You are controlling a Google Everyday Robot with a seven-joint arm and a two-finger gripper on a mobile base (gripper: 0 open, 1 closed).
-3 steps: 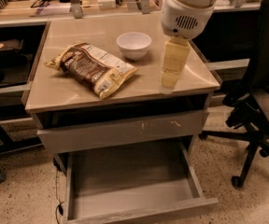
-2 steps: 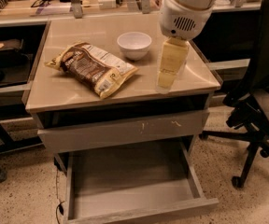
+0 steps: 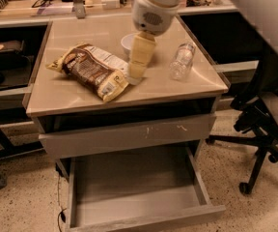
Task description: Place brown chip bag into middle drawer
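View: single camera, high on the near side, facing down and away.
Range: moderate; table to middle drawer.
Gripper: gripper centre, over the table.

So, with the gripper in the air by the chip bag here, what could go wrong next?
1. The gripper is still in the air by the very end of the brown chip bag; a grasp there may catch only the crinkly edge and slip.
2. The white bowl just behind it and the plastic bottle lying to its right could get knocked while lifting.
3. The middle drawer is open low down, beneath another drawer front; the bag could snag there or miss.
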